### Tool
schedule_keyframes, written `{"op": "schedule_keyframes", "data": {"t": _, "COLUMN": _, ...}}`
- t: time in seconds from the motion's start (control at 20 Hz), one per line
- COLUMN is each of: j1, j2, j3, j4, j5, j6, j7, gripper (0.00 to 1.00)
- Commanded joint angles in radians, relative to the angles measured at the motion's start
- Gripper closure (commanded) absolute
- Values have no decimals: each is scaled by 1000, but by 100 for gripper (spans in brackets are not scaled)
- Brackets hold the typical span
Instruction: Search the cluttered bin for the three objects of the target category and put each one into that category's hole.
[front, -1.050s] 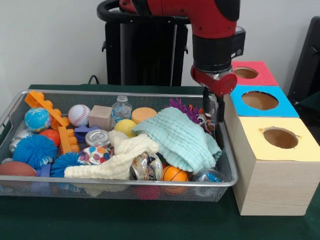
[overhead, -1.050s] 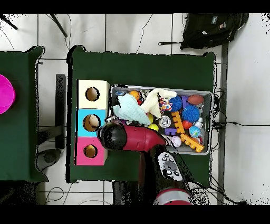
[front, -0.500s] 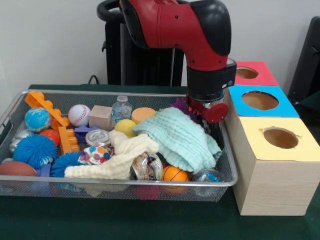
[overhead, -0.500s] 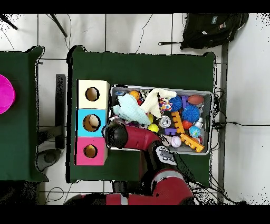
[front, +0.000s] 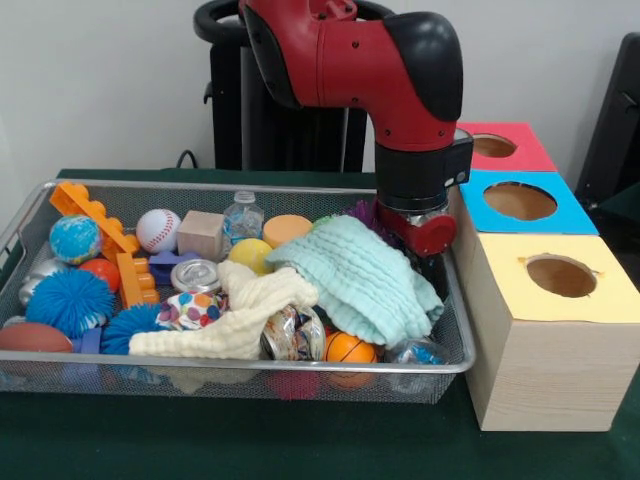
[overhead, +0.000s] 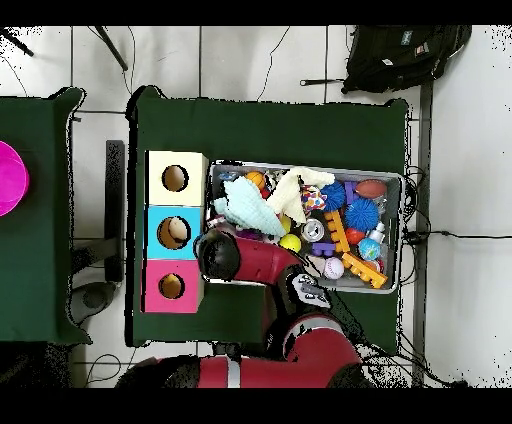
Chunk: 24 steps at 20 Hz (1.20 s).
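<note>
My pincer (front: 428, 262) sits low in the wire bin (front: 60, 188), its tips hidden behind the mint cloth (front: 365, 280); I cannot tell its opening. Three holed boxes (front: 548, 330) stand just beside it.

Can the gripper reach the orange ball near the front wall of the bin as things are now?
Probably yes. The orange ball lies uncovered on top, just beside the mint cloth. The gripper is lowered at the bin's box-side end and would need to lift first.

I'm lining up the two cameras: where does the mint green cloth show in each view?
Front view: mint green cloth at the bin's right end, beside the yellow-topped box.
Overhead view: mint green cloth at the bin's left end.
Shared landmark: the yellow-topped box.
</note>
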<state>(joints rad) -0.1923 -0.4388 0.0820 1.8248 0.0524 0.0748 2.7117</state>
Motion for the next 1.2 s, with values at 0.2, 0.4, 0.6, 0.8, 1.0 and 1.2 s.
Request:
{"op": "schedule_keyframes", "data": {"t": 0.2, "j1": -116, "j2": 101, "j3": -76, "j4": 15, "j5": -99, "j6": -117, "j7": 13, "gripper": 0}}
{"op": "schedule_keyframes", "data": {"t": 0.4, "j1": -200, "j2": 106, "j3": -110, "j4": -60, "j5": -230, "j6": -62, "j7": -133, "gripper": 0}}
{"op": "schedule_keyframes", "data": {"t": 0.6, "j1": -346, "j2": 133, "j3": -9, "j4": -161, "j5": -370, "j6": 38, "j7": -259, "gripper": 0}}
{"op": "schedule_keyframes", "data": {"t": 0.8, "j1": -442, "j2": 129, "j3": 78, "j4": -224, "j5": -468, "j6": 159, "j7": -331, "gripper": 0}}
{"op": "schedule_keyframes", "data": {"t": 1.0, "j1": -479, "j2": 117, "j3": 103, "j4": -270, "j5": -563, "j6": 230, "j7": -347, "gripper": 0}}
{"op": "schedule_keyframes", "data": {"t": 1.2, "j1": -541, "j2": 107, "j3": 146, "j4": -296, "j5": -641, "j6": 275, "j7": -367, "gripper": 0}}
